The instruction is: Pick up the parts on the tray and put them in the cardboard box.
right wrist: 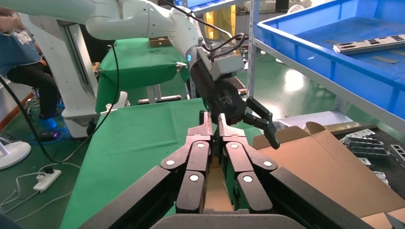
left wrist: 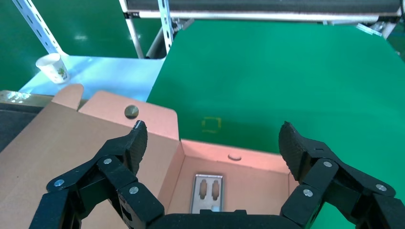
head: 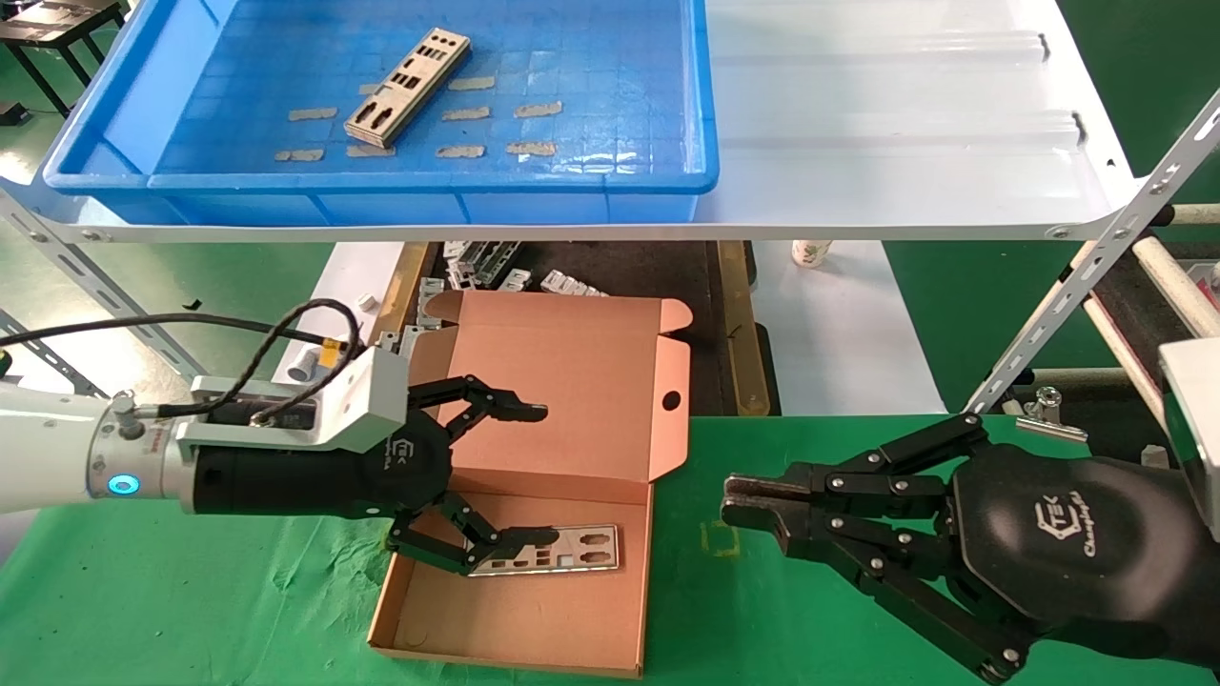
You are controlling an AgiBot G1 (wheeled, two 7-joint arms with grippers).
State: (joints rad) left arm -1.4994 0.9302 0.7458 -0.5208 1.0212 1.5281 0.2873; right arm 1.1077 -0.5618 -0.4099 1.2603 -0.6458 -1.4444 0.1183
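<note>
A silver punched plate lies in the blue tray on the upper shelf; it also shows in the right wrist view. A second plate lies flat in the open cardboard box, and shows in the left wrist view. My left gripper is open and empty, its jaws spread wide over the box with the plate just below its lower finger. My right gripper is shut and empty, hovering over the green cloth to the right of the box.
The box lid stands open behind the box. Chunky grey brackets lie in a dark bin behind it. The white shelf edge and slotted metal posts overhang the work area. A paper cup stands beyond.
</note>
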